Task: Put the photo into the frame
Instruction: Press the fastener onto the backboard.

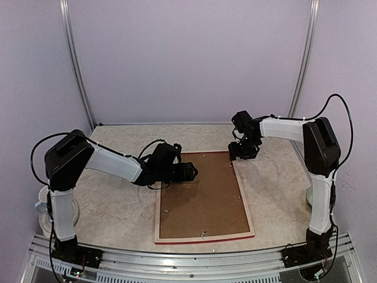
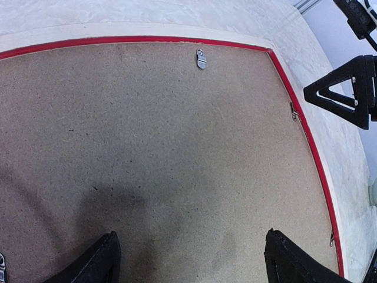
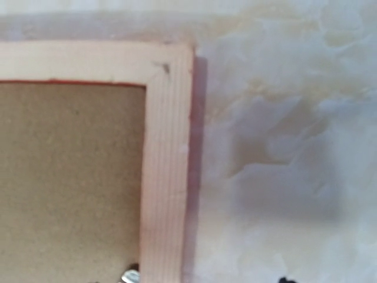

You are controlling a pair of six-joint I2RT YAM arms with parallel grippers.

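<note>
The frame (image 1: 206, 239) lies face down in the middle of the table, pale wood back up, with a red edge showing. A brown backing board (image 1: 203, 200) fills it. The photo is hidden. My left gripper (image 1: 189, 171) hovers open over the board's far left part; in the left wrist view its fingers (image 2: 100, 259) stand wide apart above bare board (image 2: 147, 130). My right gripper (image 1: 241, 154) is over the frame's far right corner, jaws apart, holding nothing. The right wrist view shows that corner's wood bar (image 3: 165, 177) and the board (image 3: 65, 177) close below.
Small metal turn tabs (image 2: 201, 59) sit along the frame's inner edge. A white round object (image 1: 44, 206) stands by the left arm's base, another (image 1: 310, 197) behind the right arm. An aluminium rail (image 1: 188, 259) runs along the near edge. Walls close in behind.
</note>
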